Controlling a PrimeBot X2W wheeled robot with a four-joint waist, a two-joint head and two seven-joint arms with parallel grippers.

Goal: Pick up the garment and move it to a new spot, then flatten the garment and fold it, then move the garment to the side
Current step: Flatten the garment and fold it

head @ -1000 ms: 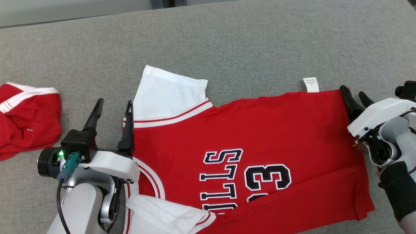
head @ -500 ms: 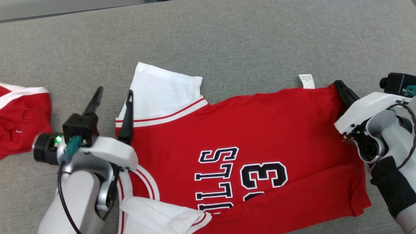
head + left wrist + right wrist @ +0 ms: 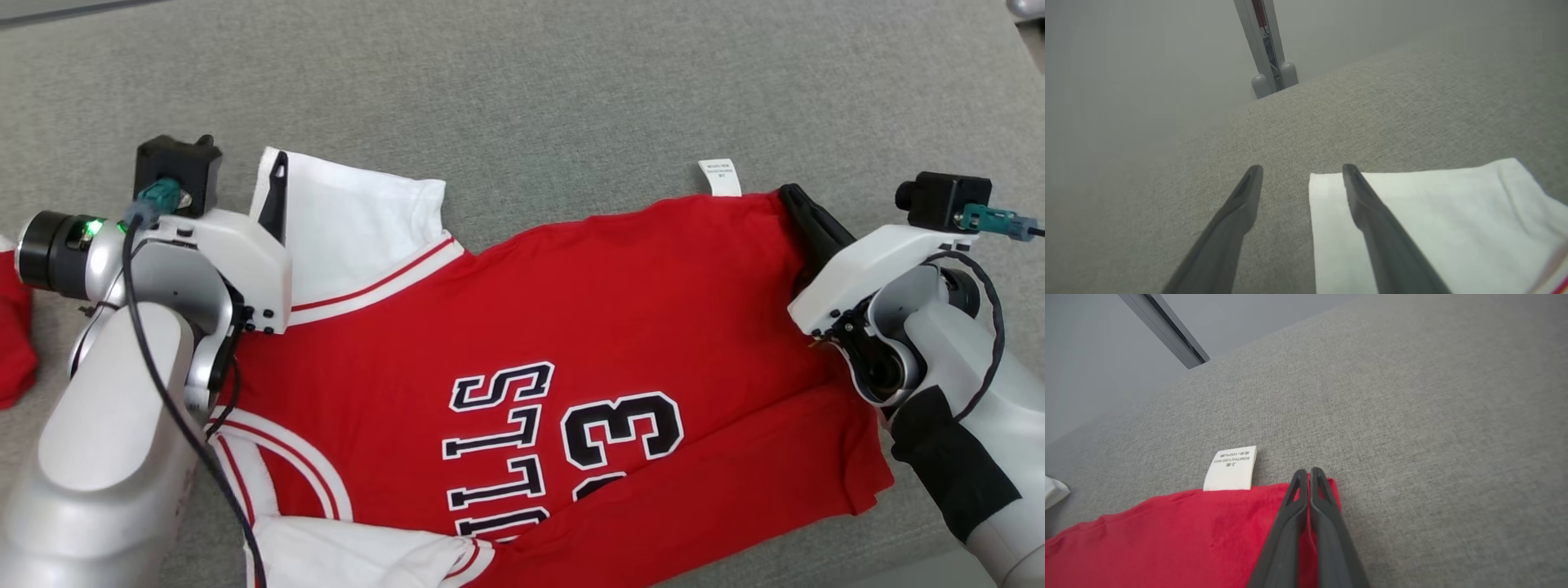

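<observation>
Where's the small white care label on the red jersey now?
Head view, upper right: the small white care label sticks out past the red jersey's far edge, just left of the right tool.

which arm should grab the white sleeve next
Left. The left gripper is open and straddles the white sleeve at its edge; the right gripper is shut on the jersey at its hem corner.

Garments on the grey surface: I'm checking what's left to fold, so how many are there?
2. The red jersey lies spread in the middle; another red garment sits at the head view's left edge, mostly cut off. Others may lie out of frame.
</observation>
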